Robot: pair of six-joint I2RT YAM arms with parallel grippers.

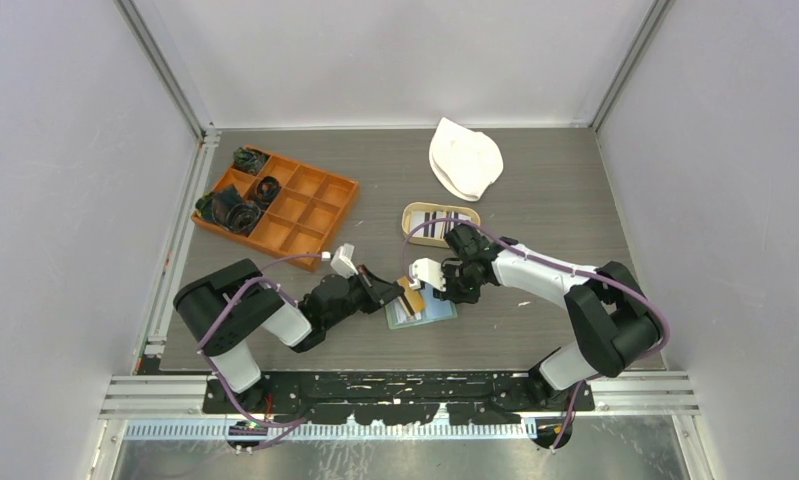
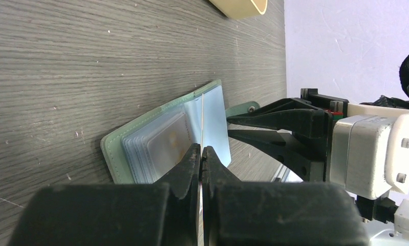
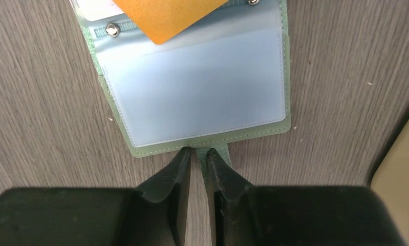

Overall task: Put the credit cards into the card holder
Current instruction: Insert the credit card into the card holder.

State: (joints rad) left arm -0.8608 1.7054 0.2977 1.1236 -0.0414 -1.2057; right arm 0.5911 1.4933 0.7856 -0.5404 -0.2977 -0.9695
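Observation:
The card holder (image 1: 427,312) lies open on the table, sage-green outside with pale blue inner pockets (image 3: 197,87). My left gripper (image 2: 201,151) is shut on a tan-gold credit card (image 3: 166,18). The left wrist view shows that card edge-on (image 2: 202,118), reaching over the holder's (image 2: 141,148) middle fold. My right gripper (image 3: 197,152) sits at the holder's right edge, jaws a narrow gap apart. The strap tab (image 3: 216,152) lies flat on the table there, partly under one finger. More credit cards (image 1: 437,222) lie in the tan tray.
An oval tan tray (image 1: 413,213) stands just behind the right gripper (image 1: 437,290). An orange compartment box (image 1: 310,205) with dark cord bundles (image 1: 230,210) is at the back left. A white cloth (image 1: 465,158) lies at the back.

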